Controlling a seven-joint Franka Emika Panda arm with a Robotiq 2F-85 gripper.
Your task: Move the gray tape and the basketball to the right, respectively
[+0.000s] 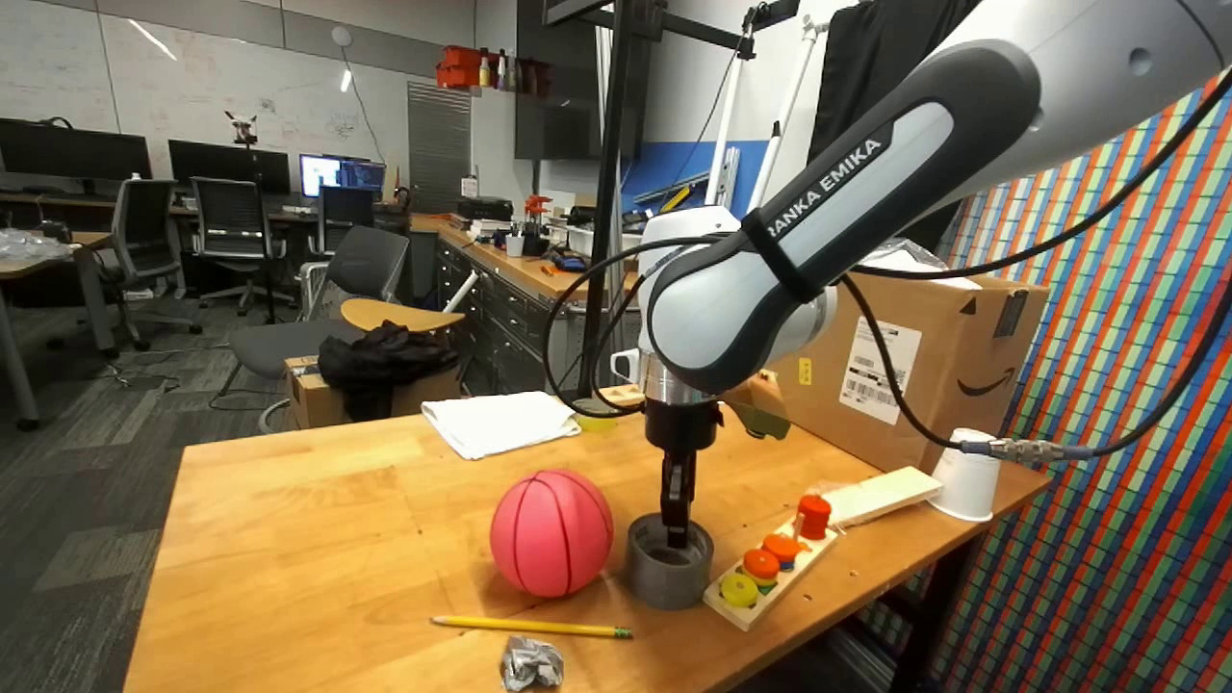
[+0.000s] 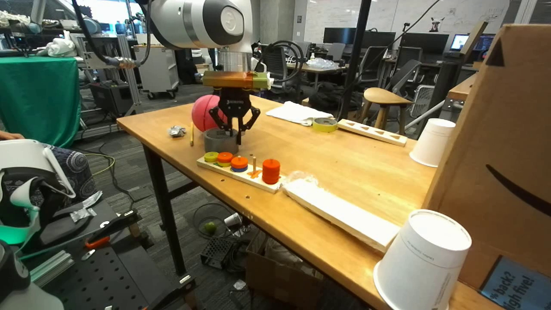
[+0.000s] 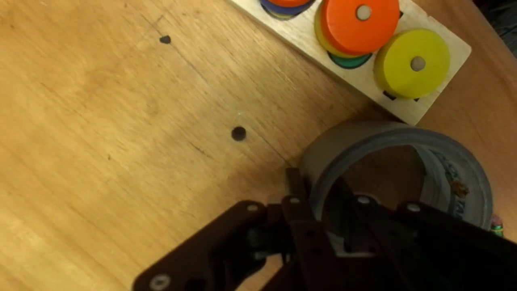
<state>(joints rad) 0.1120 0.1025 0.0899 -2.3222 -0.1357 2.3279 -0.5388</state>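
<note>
The gray tape (image 1: 664, 582) is a wide roll lying flat on the wooden table, seen in both exterior views (image 2: 214, 143). It also shows in the wrist view (image 3: 343, 139), at lower right. My gripper (image 1: 678, 532) points down at the roll and straddles its wall. One finger is inside the hole and one outside. In the wrist view the fingers (image 3: 318, 182) are close together with the wall between them. The inner fingertip is partly dark and hard to see. The pink basketball (image 1: 551, 534) rests beside the tape, partly behind the gripper in an exterior view (image 2: 202, 113); it is outside the wrist view.
A peg board with colored rings (image 1: 762, 587) lies close to the tape. A pencil (image 1: 529, 627) and crumpled foil (image 1: 531, 664) lie near the ball. A white plank (image 2: 340, 211), white cups (image 2: 424, 258), a cardboard box (image 1: 924, 356) and a white cloth (image 1: 500, 423) stand around.
</note>
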